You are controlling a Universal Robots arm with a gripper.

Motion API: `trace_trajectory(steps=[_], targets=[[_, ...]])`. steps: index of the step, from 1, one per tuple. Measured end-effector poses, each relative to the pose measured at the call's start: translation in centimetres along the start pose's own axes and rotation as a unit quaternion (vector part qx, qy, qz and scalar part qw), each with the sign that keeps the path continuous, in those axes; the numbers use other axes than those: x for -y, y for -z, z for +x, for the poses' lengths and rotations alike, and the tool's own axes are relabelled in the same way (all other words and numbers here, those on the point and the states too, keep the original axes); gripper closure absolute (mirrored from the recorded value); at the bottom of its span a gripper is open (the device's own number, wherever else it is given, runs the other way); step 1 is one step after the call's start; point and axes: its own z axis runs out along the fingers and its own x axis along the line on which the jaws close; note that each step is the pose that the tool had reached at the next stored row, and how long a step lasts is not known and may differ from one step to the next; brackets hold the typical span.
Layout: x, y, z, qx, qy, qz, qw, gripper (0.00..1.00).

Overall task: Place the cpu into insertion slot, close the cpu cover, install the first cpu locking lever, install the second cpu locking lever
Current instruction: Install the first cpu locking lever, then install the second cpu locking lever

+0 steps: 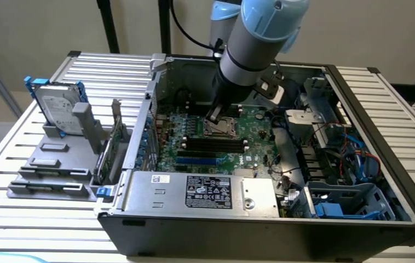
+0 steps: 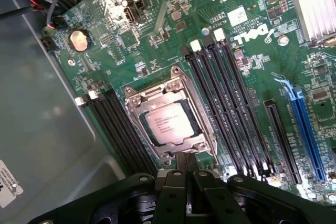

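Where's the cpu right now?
The cpu sits in the insertion slot under the closed cpu cover, between the two banks of black memory slots on the green motherboard, just ahead of the gripper.

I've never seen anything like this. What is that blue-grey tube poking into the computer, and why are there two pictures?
The tube is a robot arm, reaching down into an open computer case that lies on a slatted metal table. One picture comes from a camera standing off to the side. The other comes from a camera on the arm's wrist, looking down past its black gripper at the green motherboard.

In the middle of the wrist picture sits the cpu, a small square chip, already in its insertion slot. The silver cpu cover frames it. The gripper hovers just beside that slot. Long black memory slots run on both sides. On the table, at the exterior view's left, stands a hard drive.
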Motion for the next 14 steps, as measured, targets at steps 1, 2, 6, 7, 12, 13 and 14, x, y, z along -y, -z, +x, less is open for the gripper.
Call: trace_trajectory(steps=[1,2,6,7,12,13,14], targets=[[0.1,0.06,-0.2,0.0006,0.0,-0.0003,1.0,0.89],[0.18,0.1,-0.3,0.0011,0.0,-0.0005,1.0,0.89],[0.49,0.27,-1.0,0.0029,0.0,-0.0014,1.0,0.89],[0.55,0.32,-1.2,0.0032,-0.001,-0.0016,1.0,0.89],[0.77,0.62,-2.1,0.0037,-0.001,-0.0018,1.0,0.89],[0.81,0.63,-2.2,0.0035,-0.001,-0.0018,1.0,0.89],[0.88,0.61,-2.2,0.0036,-0.001,-0.0018,1.0,0.89]])
